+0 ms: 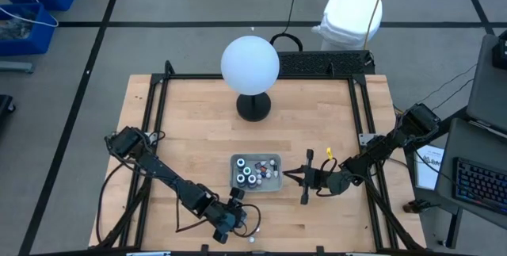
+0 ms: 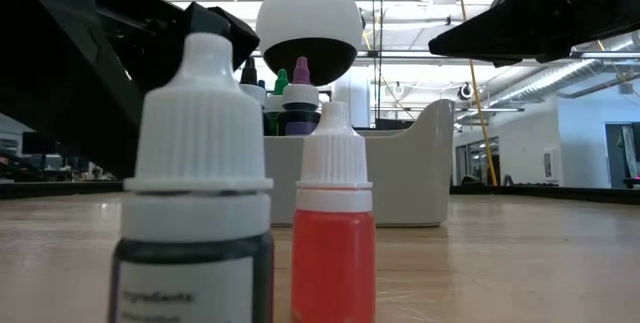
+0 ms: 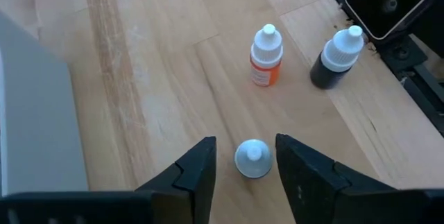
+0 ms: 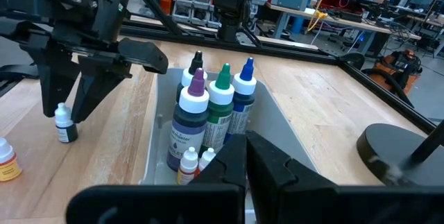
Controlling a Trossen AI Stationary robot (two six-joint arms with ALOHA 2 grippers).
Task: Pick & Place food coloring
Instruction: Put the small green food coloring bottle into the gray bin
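A little to the front of the wooden table's middle, a shallow grey tray [image 1: 275, 183] stands as the one container, holding a cluster of food coloring bottles: the right wrist view shows tall dark ones with purple [image 4: 195, 92], green [image 4: 223, 78], blue [image 4: 247, 71] and black [image 4: 197, 61] tips, plus two small white-capped droppers [image 4: 189, 160] tucked low against the tray's near wall. Outside the tray, toward the table's front edge, three small bottles stand loose: an orange one [image 3: 266, 56], a dark one [image 3: 336, 57], and a third with a white cap [image 3: 252, 159] seen only from above, its contents hidden. Left gripper [image 3: 244, 161] hangs over that third bottle, jaws spread to either side of the cap without touching it. Right gripper [image 4: 244, 156] sits just beside the tray on its right, tips almost together and holding nothing. Behind the tray stands a white globe [image 1: 249, 64] on a black base [image 1: 253, 107]. From table height the tray's contents are largely blocked by the dark bottle [image 2: 197, 193] and the orange bottle [image 2: 333, 223] close to the lens, both cut off at the bottom; label text on the dark one is too blurred to read.
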